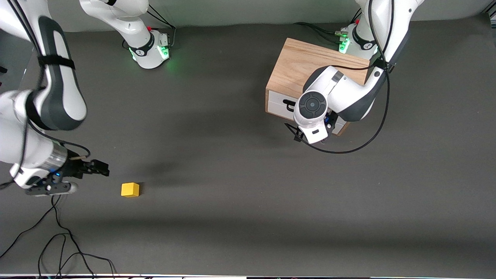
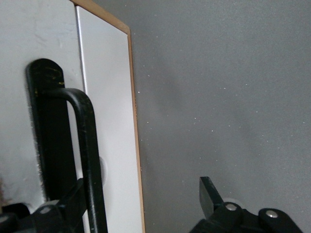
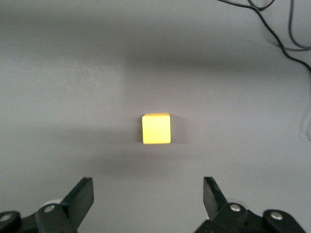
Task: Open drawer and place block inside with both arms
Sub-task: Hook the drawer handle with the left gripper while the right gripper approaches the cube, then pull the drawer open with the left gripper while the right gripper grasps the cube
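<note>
The drawer (image 1: 279,104) sits shut in its light oak cabinet (image 1: 300,66), which stands on the grey surface (image 1: 232,155) toward the left arm's end, close to that arm's green-lit base (image 1: 350,40). Its white front faces the front camera, and the black wire handle (image 1: 288,104) shows partly beside the left arm's wrist.

The left pincer (image 2: 146,208) is right at the drawer front. In the left wrist view its fingers (image 2: 210,194) stand wide apart, with the handle (image 2: 85,145) just inside one of them; whether that finger touches the bar cannot be told. In the front view the pincer itself is hidden under the arm's wrist.

The block (image 1: 130,190), a small yellow cube, lies on the surface well apart from the cabinet, toward the right arm's end and nearer to the front camera than the cabinet. It rests flat, with nothing touching it.

The right pincer (image 1: 99,167) hangs high above the table, still short of the block, toward the right arm's end of the surface. In the right wrist view its fingers (image 3: 80,194) are spread wide and empty, with the block (image 3: 156,128) centred ahead of the gap between them.

Black cables (image 1: 62,240) trail over the surface near the front camera's edge.
</note>
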`<act>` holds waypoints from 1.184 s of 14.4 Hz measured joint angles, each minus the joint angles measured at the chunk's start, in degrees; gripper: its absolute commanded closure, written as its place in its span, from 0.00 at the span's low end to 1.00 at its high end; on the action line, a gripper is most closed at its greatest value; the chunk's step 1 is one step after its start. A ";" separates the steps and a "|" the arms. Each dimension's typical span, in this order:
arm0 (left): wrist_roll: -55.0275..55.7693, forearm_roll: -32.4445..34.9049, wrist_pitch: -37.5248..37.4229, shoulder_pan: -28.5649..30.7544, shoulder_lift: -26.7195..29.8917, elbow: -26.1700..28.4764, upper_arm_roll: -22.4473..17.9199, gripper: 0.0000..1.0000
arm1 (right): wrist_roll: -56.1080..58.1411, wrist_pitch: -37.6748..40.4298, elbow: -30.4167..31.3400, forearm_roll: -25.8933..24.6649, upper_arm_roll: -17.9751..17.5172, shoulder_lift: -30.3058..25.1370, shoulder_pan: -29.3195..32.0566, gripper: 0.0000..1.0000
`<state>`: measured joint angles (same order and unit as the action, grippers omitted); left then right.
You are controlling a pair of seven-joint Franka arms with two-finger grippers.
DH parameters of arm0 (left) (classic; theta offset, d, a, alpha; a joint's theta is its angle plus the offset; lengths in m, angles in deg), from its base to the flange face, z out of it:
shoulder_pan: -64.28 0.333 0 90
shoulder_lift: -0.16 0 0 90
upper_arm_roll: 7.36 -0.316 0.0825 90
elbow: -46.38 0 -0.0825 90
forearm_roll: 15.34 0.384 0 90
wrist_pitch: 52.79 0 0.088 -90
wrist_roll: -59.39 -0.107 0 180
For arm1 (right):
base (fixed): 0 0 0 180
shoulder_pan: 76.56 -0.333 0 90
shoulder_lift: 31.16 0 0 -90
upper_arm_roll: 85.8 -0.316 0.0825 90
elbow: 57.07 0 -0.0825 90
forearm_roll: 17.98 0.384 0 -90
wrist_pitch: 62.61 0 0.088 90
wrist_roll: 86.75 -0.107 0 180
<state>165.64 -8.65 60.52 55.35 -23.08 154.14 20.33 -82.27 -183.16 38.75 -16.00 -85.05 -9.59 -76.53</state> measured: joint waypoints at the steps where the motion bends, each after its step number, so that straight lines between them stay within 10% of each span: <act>1: 0.00 0.00 0.00 0.00 -0.01 -0.22 0.00 0.00 | 0.00 -2.00 0.18 0.00 -0.01 1.79 -0.03 0.00; 17: 2.66 5.04 -0.45 -0.89 -9.58 -13.09 0.19 0.00 | 0.01 -18.40 0.27 0.00 -0.06 17.41 -1.48 0.00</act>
<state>168.30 -3.61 60.07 54.46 -32.66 141.04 20.52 -82.26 -201.57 39.02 -16.00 -85.11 7.83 -78.01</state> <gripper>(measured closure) 0.000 0.000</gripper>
